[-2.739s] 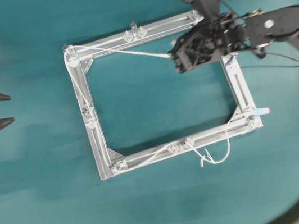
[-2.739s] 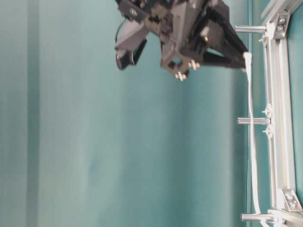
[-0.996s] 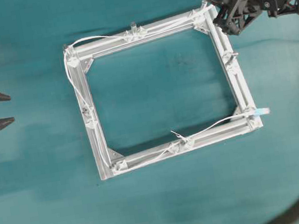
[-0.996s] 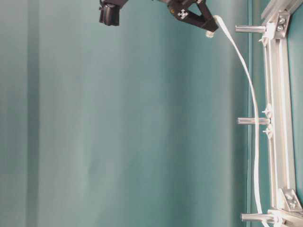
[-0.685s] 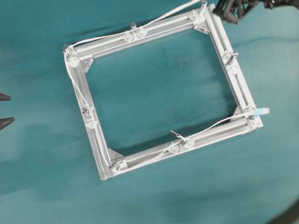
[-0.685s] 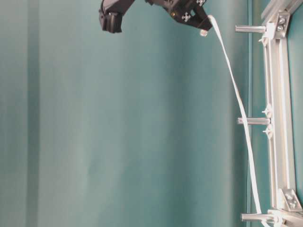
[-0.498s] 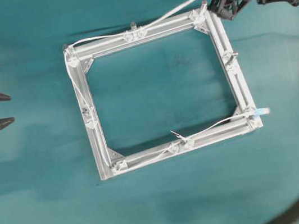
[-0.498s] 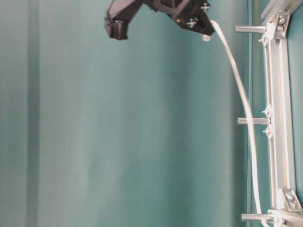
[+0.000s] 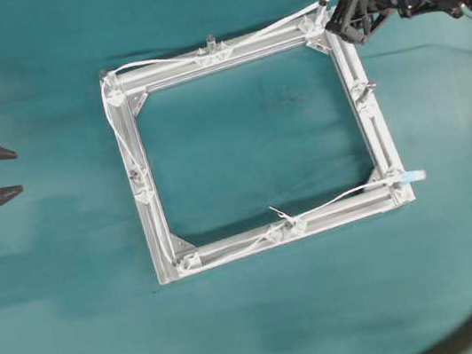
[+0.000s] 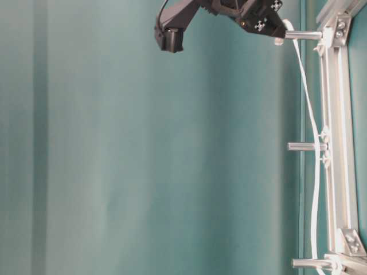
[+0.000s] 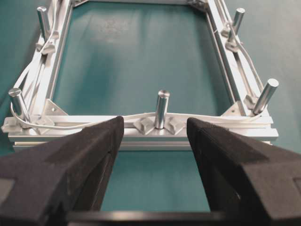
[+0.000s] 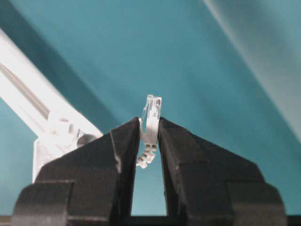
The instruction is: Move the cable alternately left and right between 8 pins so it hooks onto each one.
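L end effector [image 11: 153, 155]: parked at the worktop's left edge, jaws wide apart, nothing between them. Its wrist cam looks along the frame from the left side.
Worktop [image 9: 83, 345]: teal cloth surface, carries the frame.
Frame [image 9: 148, 218]: square alu-profile frame, roughly mid-worktop, slightly skewed in the overhead view.
Pins [image 11: 162, 109]: short silvery upright pegs on small brackets around the frame. L wrist cam shows one at each near corner, one mid near rail, more along both side rails.
Cable [image 9: 159, 62]: thin white cord, strung round the frame. From a bluish tab at the frame's lower right corner it runs along the lower rail, w/ a small knot near that rail's mid brackets, to the lower left corner, up the left rail, round the upper left corner, then along the upper rail to the upper right corner, where its free end sits in the R end effector. In the table-level view the cord passes beside the mid pin and rises to the last pin.
R end effector [image 12: 150, 136]: near the worktop's upper right corner, just beside the frame's upper right corner. Jaws nearly together, clamped on the cable's small clear plug end, which pokes up between the fingertips [image 12: 129, 136]. Table-level view puts it right at the corner pin's tip; touching or not, can't tell.
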`<state>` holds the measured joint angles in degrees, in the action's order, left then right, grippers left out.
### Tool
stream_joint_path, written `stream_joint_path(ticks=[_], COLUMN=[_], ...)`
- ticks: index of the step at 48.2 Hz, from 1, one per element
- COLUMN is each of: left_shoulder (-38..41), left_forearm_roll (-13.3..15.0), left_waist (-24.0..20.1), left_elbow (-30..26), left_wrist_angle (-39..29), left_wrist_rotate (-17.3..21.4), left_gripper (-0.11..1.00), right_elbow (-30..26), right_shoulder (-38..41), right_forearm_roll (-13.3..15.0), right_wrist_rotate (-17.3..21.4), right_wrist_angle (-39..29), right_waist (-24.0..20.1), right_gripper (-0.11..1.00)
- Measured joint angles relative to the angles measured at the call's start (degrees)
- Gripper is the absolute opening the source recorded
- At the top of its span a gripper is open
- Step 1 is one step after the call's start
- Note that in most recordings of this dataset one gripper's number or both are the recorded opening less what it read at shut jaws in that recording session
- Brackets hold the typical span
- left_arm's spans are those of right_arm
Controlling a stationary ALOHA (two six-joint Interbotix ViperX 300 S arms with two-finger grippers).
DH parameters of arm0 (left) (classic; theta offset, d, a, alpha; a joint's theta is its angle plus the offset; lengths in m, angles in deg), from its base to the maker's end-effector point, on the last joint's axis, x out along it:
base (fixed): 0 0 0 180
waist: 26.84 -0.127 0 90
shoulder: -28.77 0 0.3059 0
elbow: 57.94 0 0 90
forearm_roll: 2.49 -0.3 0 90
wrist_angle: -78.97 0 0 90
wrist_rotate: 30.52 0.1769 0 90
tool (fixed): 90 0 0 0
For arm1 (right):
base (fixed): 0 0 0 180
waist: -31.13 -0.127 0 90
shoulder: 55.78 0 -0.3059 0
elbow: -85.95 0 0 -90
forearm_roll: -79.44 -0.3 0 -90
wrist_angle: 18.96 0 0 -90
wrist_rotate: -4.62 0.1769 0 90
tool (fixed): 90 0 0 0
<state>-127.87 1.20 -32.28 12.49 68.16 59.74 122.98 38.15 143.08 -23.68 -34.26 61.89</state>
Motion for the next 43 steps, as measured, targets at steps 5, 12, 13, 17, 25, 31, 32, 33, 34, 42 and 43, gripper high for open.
stream_joint_path(ticks=[5, 12, 13, 17, 25, 31, 32, 33, 34, 42, 43], left_shoulder=[0.0, 0.0, 0.0, -0.1, 0.0, 0.0, -0.1, -0.1, -0.1, 0.0, 0.0], left_forearm_roll=[0.0, 0.1, 0.0, 0.0, 0.0, 0.0, 0.0, 0.0, 0.0, 0.0, 0.0], left_waist=[0.0, 0.0, 0.0, 0.0, 0.0, 0.0, 0.0, 0.0, 0.0, 0.1, 0.0], left_elbow=[-0.1, -0.1, 0.0, 0.0, 0.0, -0.1, 0.0, -0.1, -0.1, 0.0, 0.0], left_wrist_angle=[0.0, 0.0, 0.0, 0.0, 0.0, 0.0, 0.0, 0.0, 0.0, 0.0, 0.0], left_wrist_rotate=[0.0, 0.0, 0.0, 0.0, 0.0, 0.0, 0.0, 0.0, 0.0, 0.0, 0.0], left_gripper=[0.67, 0.67, 0.67, 0.67, 0.67, 0.67, 0.67, 0.67, 0.67, 0.67, 0.67], right_elbow=[0.4, 0.9, 1.1, 1.8, 2.5, 2.5, 2.5, 2.5, 2.5, 2.5, 2.5], right_shoulder=[0.0, 0.0, 0.0, 0.0, -0.2, -0.6, -0.7, -0.8, -1.0, -1.8, -1.9], right_forearm_roll=[-3.0, -6.7, -7.1, -9.3, -15.9, -21.2, -22.1, -22.9, -24.2, -31.6, -32.3], right_wrist_rotate=[4.2, 9.4, 10.1, 12.5, 16.1, 18.4, 18.8, 19.4, 20.3, 26.0, 26.6], right_wrist_angle=[0.5, 2.6, 2.8, 3.0, 3.0, 2.9, 2.9, 2.7, 2.3, -2.6, -3.3], right_waist=[0.1, 0.4, 0.4, 0.4, 0.4, 0.4, 0.4, 0.4, 0.4, 0.4, 0.4], right_gripper=[0.15, 0.15, 0.15, 0.15, 0.15, 0.15, 0.15, 0.15, 0.15, 0.15, 0.15])
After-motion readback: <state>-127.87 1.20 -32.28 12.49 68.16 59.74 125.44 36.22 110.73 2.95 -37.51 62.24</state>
